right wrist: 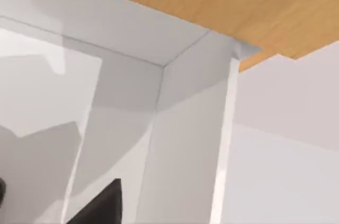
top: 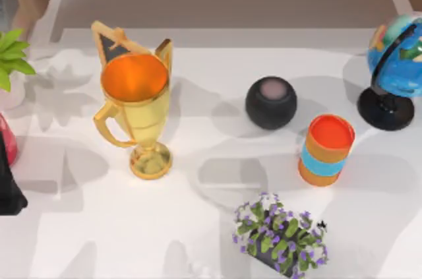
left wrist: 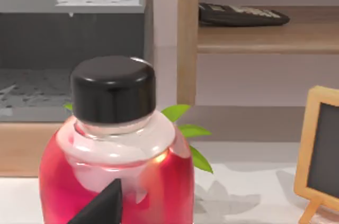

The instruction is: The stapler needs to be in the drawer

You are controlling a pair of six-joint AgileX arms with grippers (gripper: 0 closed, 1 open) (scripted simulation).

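Our left gripper (left wrist: 99, 207) hung close before the red bottle (left wrist: 114, 176), our right gripper (right wrist: 100, 205) faced the inside of an open white drawer (right wrist: 185, 144), grip state untellable for both.

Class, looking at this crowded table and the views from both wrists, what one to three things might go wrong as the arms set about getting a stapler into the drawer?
1. The left wrist view looks straight at a red bottle with a black cap, very close; moving forward may knock it over.
2. The tall gold trophy cup has a narrow foot and could topple if brushed.
3. The purple-flowered plant, the orange and blue striped cup and the black round speaker crowd the right side of the table, leaving little room for a sweep.
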